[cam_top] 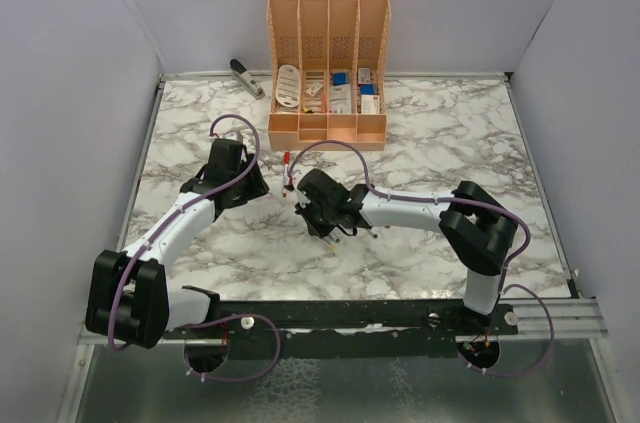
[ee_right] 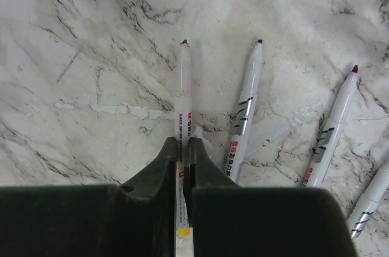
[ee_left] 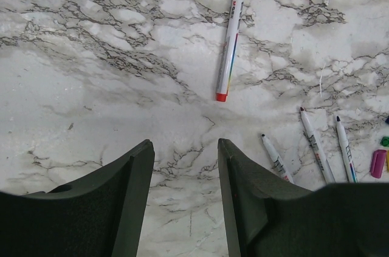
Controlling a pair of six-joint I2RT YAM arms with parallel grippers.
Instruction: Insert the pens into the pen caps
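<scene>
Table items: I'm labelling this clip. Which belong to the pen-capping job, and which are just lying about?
Job: pen held by right gripper; loose uncapped pens; red-capped pen; purple cap; green cap.
Lying about: stapler; peach desk organiser.

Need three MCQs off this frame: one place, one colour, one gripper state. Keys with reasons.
1. Where is the black-and-silver stapler relative to the orange slotted plastic desk organiser? A) left B) right C) inside
2. Cap colour of the capped white marker pen ahead of the left gripper? A) blue B) red C) green
3. The right gripper is: A) open, empty B) shut, empty C) shut on the thin white uncapped pen
1 A: the top view shows it off the organiser's left side. 2 B: its cap is red. 3 C: the fingers pinch the barrel.
</scene>
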